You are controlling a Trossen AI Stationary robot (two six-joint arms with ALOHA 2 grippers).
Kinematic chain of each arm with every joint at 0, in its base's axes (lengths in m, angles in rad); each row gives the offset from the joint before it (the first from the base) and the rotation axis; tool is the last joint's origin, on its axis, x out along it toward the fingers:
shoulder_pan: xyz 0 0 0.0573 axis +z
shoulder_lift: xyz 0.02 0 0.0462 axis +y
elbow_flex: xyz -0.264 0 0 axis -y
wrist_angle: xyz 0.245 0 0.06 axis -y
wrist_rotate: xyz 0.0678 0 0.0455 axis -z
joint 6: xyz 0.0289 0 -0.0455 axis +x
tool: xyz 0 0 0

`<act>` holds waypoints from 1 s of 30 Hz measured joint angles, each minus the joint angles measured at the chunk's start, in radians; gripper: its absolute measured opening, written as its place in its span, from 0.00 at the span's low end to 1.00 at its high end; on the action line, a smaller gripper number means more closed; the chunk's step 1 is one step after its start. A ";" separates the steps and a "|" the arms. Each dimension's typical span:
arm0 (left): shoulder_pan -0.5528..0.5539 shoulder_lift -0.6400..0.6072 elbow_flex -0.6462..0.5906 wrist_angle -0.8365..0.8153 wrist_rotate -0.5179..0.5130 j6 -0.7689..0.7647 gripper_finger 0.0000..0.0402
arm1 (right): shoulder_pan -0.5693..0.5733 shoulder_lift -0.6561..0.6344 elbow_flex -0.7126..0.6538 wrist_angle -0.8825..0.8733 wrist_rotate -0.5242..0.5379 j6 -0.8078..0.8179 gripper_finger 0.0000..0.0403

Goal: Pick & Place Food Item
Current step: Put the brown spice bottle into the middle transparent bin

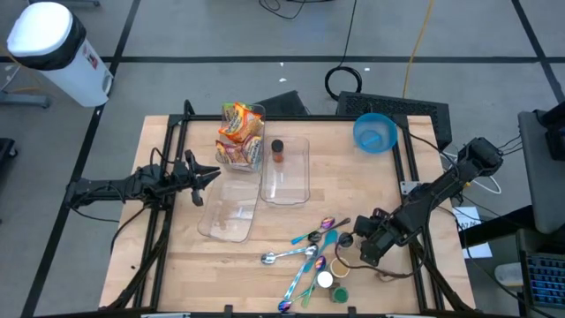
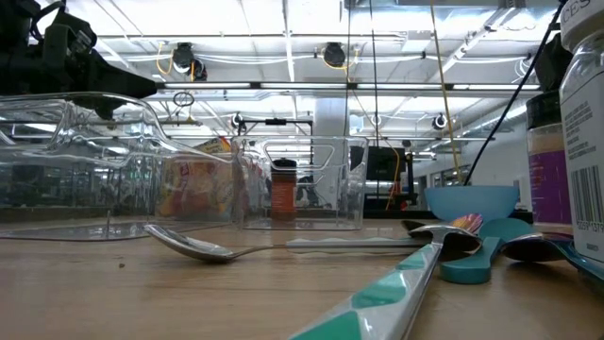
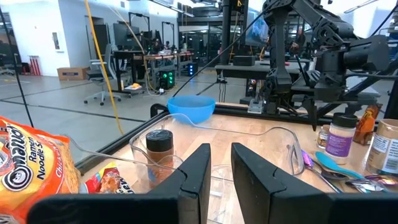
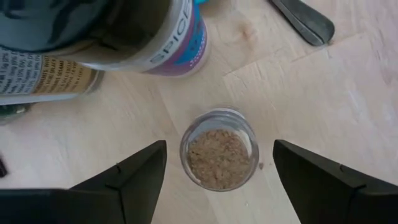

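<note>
In the right wrist view a small glass jar of brown granules [image 4: 219, 155] stands upright on the wooden table, seen from above. My right gripper [image 4: 219, 146] [image 1: 362, 249] hangs open over it near the table's right front, pointing steeply down. One finger stands on each side of the jar and neither touches it. My left gripper [image 1: 208, 175] [image 3: 219, 180] waits level at the table's left, its fingers nearly together with nothing between them. Ramen noodle packs [image 1: 240, 132] fill a clear bin at the far middle.
A purple-labelled spice jar [image 4: 155, 37] and a spoon [image 4: 305, 22] lie close to the small jar. More jars [image 1: 327, 278] and several spoons [image 1: 305, 252] crowd the near middle. Two clear bins [image 1: 287, 172] [image 1: 229, 210], one holding a spice jar [image 1: 277, 150], stand mid-table. A blue bowl [image 1: 374, 132] sits far right.
</note>
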 joint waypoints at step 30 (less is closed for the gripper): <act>0.000 0.000 0.000 0.000 0.000 0.000 0.17 | 0.000 -0.001 0.000 -0.002 0.024 0.016 0.40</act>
